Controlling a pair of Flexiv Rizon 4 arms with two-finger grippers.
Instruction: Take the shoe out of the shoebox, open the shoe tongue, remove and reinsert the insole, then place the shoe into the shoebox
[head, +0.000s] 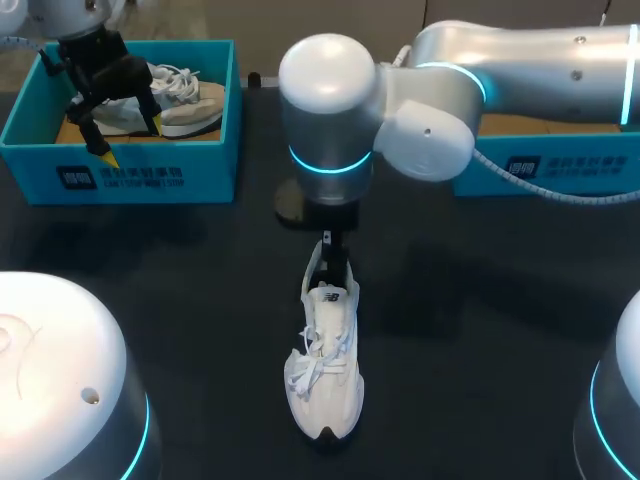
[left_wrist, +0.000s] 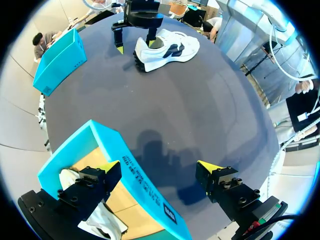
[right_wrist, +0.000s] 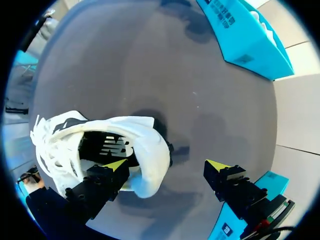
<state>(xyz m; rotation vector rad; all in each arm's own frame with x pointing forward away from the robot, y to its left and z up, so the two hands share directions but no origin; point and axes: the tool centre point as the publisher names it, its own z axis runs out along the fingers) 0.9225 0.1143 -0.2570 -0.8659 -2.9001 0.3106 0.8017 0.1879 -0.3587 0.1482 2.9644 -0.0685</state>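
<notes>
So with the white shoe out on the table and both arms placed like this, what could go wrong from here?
1. The right jaws stand open with one finger in the white shoe opening and the other outside its heel; shutting may pinch only the heel wall and tip the shoe rather than free the insole.
2. The left jaws stand open astride the shoebox front wall; dropping or shutting there could catch and drag the box.

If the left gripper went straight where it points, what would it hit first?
Probably the shoebox's front wall, which runs between the left gripper's open fingers; depth unclear, one finger might reach the boxed shoe first.
</notes>
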